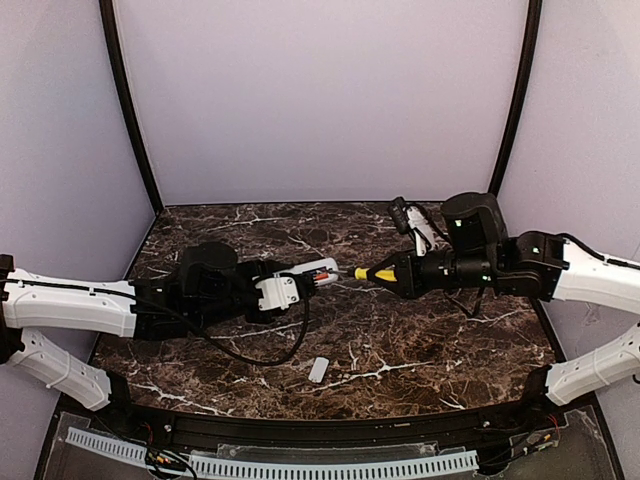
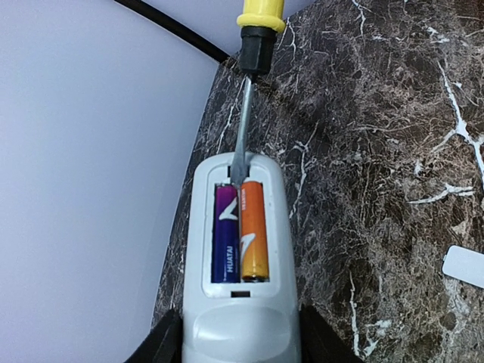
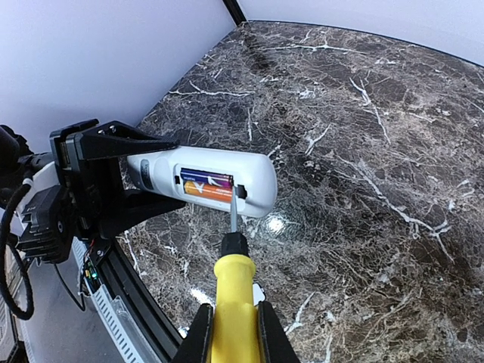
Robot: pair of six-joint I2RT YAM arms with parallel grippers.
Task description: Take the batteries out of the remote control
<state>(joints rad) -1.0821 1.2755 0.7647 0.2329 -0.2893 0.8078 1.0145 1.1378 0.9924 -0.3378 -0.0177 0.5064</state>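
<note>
Your light is soft and even and comes from above, so the marble table (image 1: 430, 330) carries only weak shadows under the arms. There is one small white glare spot just ahead of the right gripper (image 3: 234, 333), beside the shaft of the screwdriver (image 3: 233, 283). Close to the left gripper (image 2: 240, 344) the remote control (image 2: 242, 321) looks pale and a little soft, but farther out the batteries (image 2: 253, 234) are sharp and their print is readable.

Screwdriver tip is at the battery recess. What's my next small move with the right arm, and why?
Probably pry gently: tilt the screwdriver in the right gripper so its tip lifts the far end of the orange battery. The blade sits at that end, the purple battery lies alongside, and the left gripper grips the remote control.
</note>
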